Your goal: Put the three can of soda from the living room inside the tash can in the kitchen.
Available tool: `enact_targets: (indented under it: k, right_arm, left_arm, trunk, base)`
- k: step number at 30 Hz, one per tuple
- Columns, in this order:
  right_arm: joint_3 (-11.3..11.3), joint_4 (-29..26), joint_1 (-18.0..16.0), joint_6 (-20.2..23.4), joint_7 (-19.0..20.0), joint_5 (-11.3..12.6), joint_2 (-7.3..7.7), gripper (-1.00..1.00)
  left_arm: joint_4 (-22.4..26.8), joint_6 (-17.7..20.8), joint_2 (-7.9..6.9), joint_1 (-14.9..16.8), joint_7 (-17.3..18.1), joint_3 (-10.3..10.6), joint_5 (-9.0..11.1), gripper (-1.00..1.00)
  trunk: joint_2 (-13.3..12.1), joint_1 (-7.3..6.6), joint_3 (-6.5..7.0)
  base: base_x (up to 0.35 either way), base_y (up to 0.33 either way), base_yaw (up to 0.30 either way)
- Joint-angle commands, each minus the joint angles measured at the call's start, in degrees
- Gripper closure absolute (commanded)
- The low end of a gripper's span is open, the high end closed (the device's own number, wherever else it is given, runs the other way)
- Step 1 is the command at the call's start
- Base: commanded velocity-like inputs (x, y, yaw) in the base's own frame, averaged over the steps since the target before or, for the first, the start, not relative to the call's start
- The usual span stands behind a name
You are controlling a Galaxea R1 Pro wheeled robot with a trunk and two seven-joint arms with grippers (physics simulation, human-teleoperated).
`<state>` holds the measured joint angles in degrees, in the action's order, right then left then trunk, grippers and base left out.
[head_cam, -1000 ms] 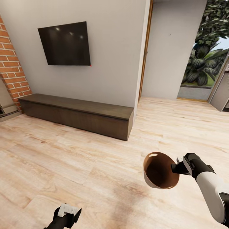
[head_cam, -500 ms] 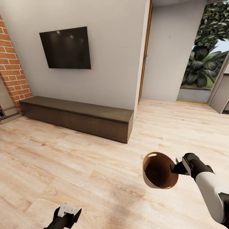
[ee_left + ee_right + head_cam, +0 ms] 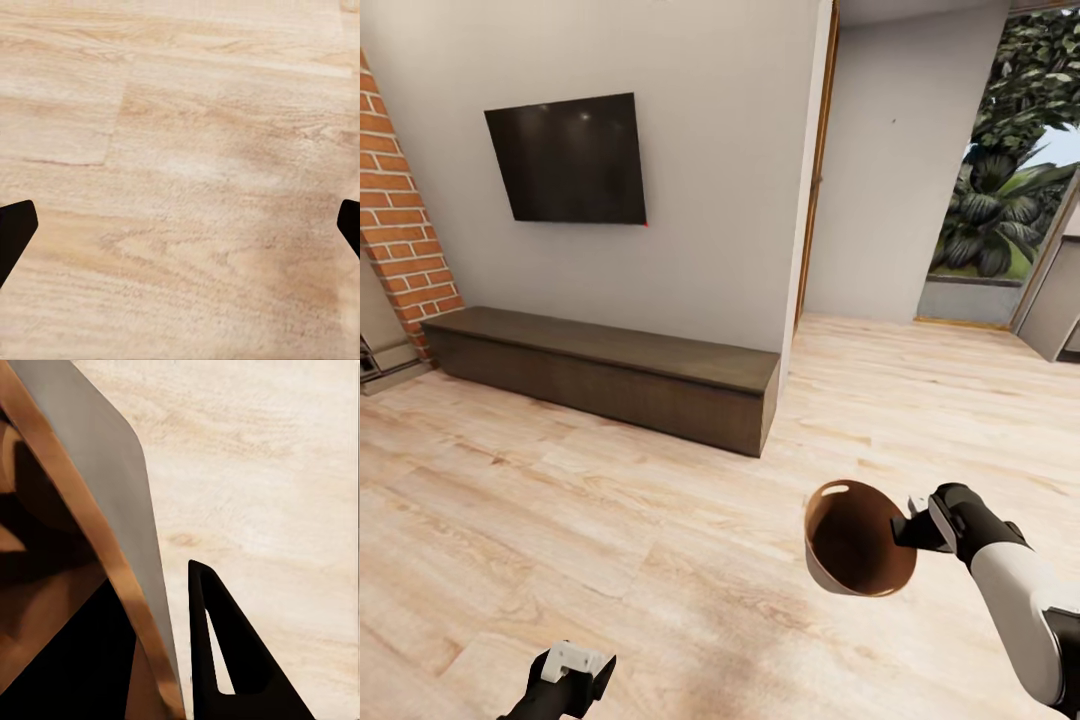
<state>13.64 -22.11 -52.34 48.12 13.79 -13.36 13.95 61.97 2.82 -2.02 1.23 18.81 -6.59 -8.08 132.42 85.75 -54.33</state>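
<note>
Head view: in transit over light plank floor (image 3: 610,540); wall TV (image 3: 568,160) and long dark bench (image 3: 610,365) far left, doorway with plants (image 3: 1000,190) far right.
Trash can: tash can (image 3: 857,540) carried off the floor near right, mouth tipped toward the camera, brown inside looks empty, slot handle at the far-left rim.
Soda cans: none visible in these frames; location can't be told.
Right gripper: right gripper (image 3: 912,528) pinches the can's right rim; right wrist view has one dark finger (image 3: 225,660) outside the grey wall (image 3: 105,487), the other presumably inside, lost in shadow.
Right opening: narrow, just the wall thickness between the fingers, clamped on the rim.
Left gripper: left gripper (image 3: 570,672) low near left, holding nothing; left wrist view shows fingertips (image 3: 13,229) at opposite edges with bare floor between, so spread wide.
Risk 1: edge-only pinch on a tapered wall; a jolt or sharp base turn probably swings the can or slips it out.
Risk 2: can held out to the side; likely to clip the door frame (image 3: 815,170) or bench corner if the path runs tight.
Risk 3: tilted mouth; anything dropped in at this angle could roll back out.
</note>
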Motion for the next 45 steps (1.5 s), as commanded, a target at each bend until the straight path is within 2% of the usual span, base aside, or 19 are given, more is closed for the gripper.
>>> enact_targets:
  k: [1, 12, 13, 14, 20, 29, 33, 37, 42, 45]
  right_arm:
    - [0.2, -0.12, 0.03, 0.04, 0.28, 1.13, -0.04, 1.0]
    - [0.33, -0.19, 1.2, -1.65, 0.88, 1.24, 0.04, 1.0]
    - [0.36, -0.2, 1.61, -3.18, 0.92, 1.27, 0.13, 1.0]
    - [0.31, -0.14, 3.67, -7.73, 1.35, 1.2, 0.14, 1.0]
    - [0.26, -0.21, 6.14, -13.13, 3.31, 1.09, 0.34, 1.0]
    - [0.09, -0.34, 9.88, -15.98, 5.45, 0.85, 0.75, 1.0]
    - [-0.84, -0.32, 12.95, -21.98, 5.8, 0.26, 0.81, 1.0]
    - [-2.5, -0.06, 15.97, -27.15, 6.16, -1.7, 0.79, 1.0]
    - [-3.08, -0.07, 19.07, -32.32, 6.3, -2.51, 0.76, 1.0]
    - [-3.21, -0.29, 22.05, -35.2, 6.63, -2.77, 0.87, 1.0]
  left_arm:
    - [-0.01, 0.0, 0.0, 0.0, 0.0, 0.0, -0.01, -1.0]
    - [-0.01, 0.0, 0.01, 0.04, 0.0, 0.0, -0.02, -1.0]
    - [-0.01, 0.0, 0.0, 0.06, 0.0, 0.0, -0.05, -1.0]
    - [-0.07, 0.0, 0.0, 0.08, 0.0, 0.0, -0.09, -1.0]
    - [-0.09, 0.03, -0.02, 0.09, 0.0, 0.0, -0.06, -1.0]
    - [-0.48, 0.08, -0.02, 0.14, 0.07, -0.07, -0.01, -1.0]
    - [-3.06, 0.07, -0.01, 0.26, 0.04, -0.08, -0.01, -1.0]
    - [-5.12, 0.02, -0.02, 0.38, 0.02, -0.07, -0.01, -1.0]
    - [-5.99, 0.0, -0.18, 0.39, 0.07, -0.03, -0.01, -1.0]
    - [-7.33, -0.07, -0.33, 0.36, 0.06, -0.08, 0.01, -1.0]
  trunk:
    - [-0.41, -0.23, 0.19]
    - [-4.82, -2.65, 2.17]
    - [-5.23, -2.86, 2.35]
    - [-5.63, -3.08, 2.53]
    - [-8.03, -4.4, 3.6]
    - [-11.64, -6.38, 5.22]
    - [-13.25, -7.26, 5.94]
    - [-14.85, -8.14, 6.65]
    - [-16.86, -9.23, 7.55]
    - [-18.06, -9.89, 8.09]
  base:
    - [0.0, 0.0, 0.0]
    - [0.0, 0.0, 0.0]
    - [0.0, 0.0, 0.0]
    - [0.0, 0.0, 0.0]
    - [0.0, 0.0, 0.0]
    - [0.0, 0.0, 0.0]
    - [0.0, 0.0, 0.0]
    - [0.0, 0.0, 0.0]
    - [0.0, 0.0, 0.0]
    - [0.0, 0.0, 0.0]
